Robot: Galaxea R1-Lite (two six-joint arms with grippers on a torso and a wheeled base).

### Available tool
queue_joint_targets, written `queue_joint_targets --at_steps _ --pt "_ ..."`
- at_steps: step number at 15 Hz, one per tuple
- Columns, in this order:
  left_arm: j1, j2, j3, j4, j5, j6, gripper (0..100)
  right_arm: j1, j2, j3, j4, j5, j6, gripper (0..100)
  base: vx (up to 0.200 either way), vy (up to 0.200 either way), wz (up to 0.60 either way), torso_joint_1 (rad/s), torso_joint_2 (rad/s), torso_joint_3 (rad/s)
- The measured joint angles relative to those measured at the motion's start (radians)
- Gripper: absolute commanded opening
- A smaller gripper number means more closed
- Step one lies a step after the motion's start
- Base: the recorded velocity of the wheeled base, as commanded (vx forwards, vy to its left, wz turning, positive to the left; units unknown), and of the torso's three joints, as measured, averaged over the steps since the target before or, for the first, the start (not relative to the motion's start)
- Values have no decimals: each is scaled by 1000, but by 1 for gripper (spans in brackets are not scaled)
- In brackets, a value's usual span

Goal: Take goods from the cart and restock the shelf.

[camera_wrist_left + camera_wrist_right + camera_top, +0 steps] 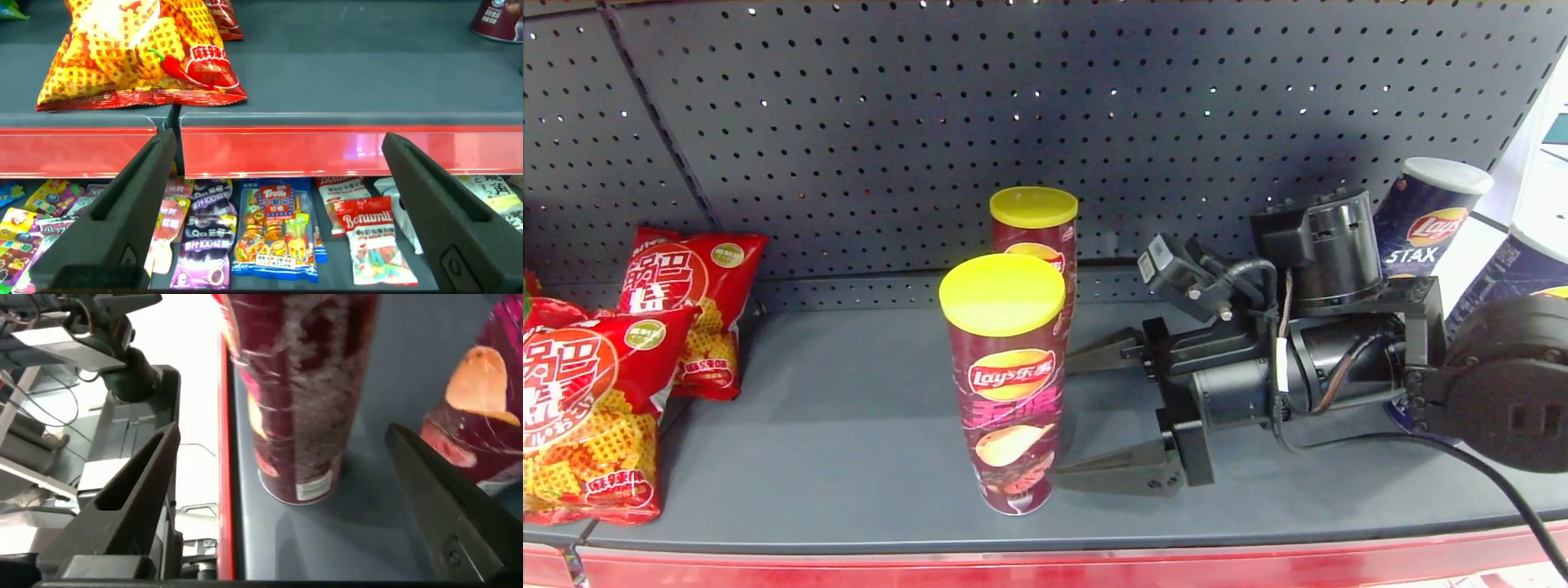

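Front chip can (1005,384) upright just beyond tips of wide-open right pincer (1061,425)

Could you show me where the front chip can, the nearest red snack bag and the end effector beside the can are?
front chip can (1006,392): head view, middle of its label.
nearest red snack bag (584,416): head view, centre of its front.
right end effector (1062,425): head view, midway between its fingertips.

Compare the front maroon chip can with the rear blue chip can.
The front maroon chip can has a yellow lid; the rear blue chip can a white one. The maroon one stands near the front edge of the shelf, just ahead of the open right gripper; the blue one by the pegboard, partly behind the arm. Both stand upright.
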Motion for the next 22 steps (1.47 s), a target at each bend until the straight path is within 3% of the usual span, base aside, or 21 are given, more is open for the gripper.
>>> queue_joint_targets --at_steps 10,22 --pt "0 0 0 0 0 0 100 10 -38 51 0 -1 0 100 0 0 0 0 0 0" --pt "0 0 0 0 0 0 100 34 -11 13 0 -19 1 100 0 0 0 0 0 0"
